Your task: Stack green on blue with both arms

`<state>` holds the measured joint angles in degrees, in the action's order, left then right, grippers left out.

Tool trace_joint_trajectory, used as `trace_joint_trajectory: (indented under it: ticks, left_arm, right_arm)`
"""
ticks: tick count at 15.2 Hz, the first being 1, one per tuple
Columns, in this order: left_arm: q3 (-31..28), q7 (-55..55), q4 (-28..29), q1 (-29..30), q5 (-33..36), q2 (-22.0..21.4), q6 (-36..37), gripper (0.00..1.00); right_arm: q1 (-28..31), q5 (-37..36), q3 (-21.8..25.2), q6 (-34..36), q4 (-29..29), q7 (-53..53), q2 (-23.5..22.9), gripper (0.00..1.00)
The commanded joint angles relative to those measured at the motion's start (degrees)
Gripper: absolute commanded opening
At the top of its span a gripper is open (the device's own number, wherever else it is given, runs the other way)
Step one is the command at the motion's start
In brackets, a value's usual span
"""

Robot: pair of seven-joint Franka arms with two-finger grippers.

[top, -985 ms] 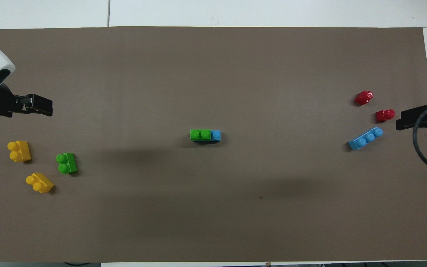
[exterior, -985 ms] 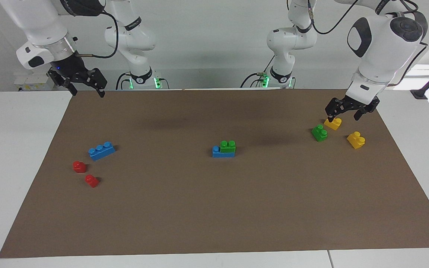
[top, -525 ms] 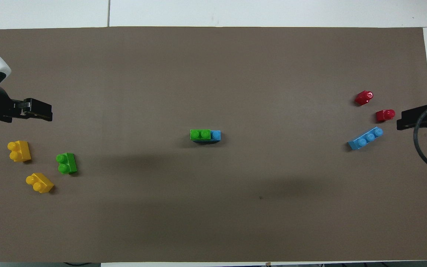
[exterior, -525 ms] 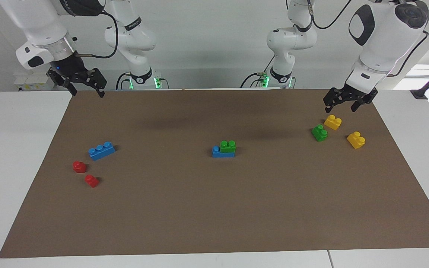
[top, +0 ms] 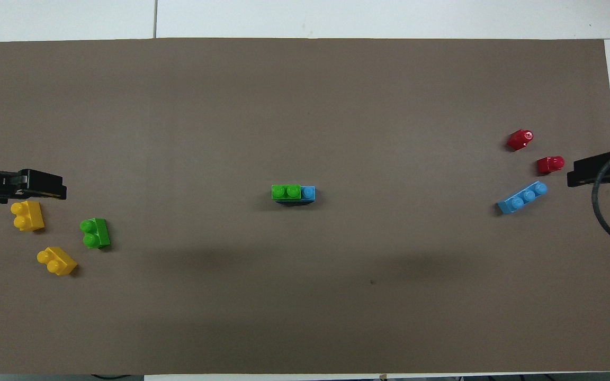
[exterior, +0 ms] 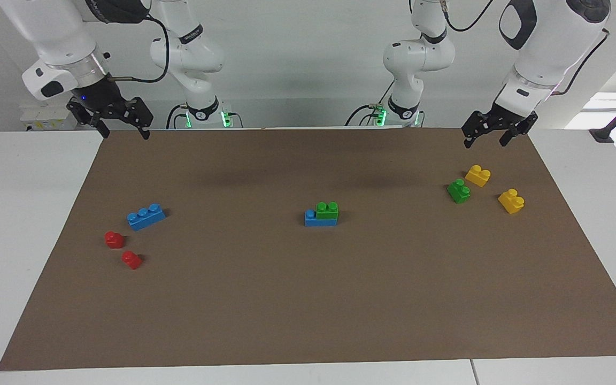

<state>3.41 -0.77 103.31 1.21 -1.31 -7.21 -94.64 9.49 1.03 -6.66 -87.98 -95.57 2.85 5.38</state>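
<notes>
One green brick (exterior: 328, 209) sits on a blue brick (exterior: 312, 220) at the middle of the brown mat; the pair also shows in the overhead view, green (top: 286, 191) on blue (top: 309, 192). A second green brick (exterior: 459, 191) (top: 95, 233) lies loose at the left arm's end. A second blue brick (exterior: 146, 216) (top: 522, 197) lies loose at the right arm's end. My left gripper (exterior: 485, 141) (top: 53, 185) is open and empty, up in the air over the mat by the yellow bricks. My right gripper (exterior: 126, 133) (top: 580, 172) is open and empty and waits over the mat's edge.
Two yellow bricks (exterior: 477, 175) (exterior: 510, 201) lie beside the loose green one; they also show in the overhead view (top: 27, 215) (top: 57, 260). Two red bricks (exterior: 114, 239) (exterior: 131, 260) lie by the loose blue one. The brown mat (exterior: 308, 299) covers the white table.
My left gripper has moved a little toward the yellow bricks, still empty. The right arm and all the bricks have not moved.
</notes>
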Motion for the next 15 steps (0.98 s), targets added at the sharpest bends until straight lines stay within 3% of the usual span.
trace_joint_trajectory:
  ticks: [1, 15]
  left_arm:
    - [-0.16, 1.3, 0.85, 0.11, -0.8, -1.05, -0.55, 1.0]
    - [-0.07, 1.12, 0.93, 0.46, 0.95, -1.14, -1.34, 1.0]
  right_arm:
    - [0.97, -1.64, -0.46, 0.7, 0.3, -1.8, -0.11, 1.0]
    - [1.06, -1.38, -0.46, 0.97, 0.3, -1.01, -0.02, 1.0]
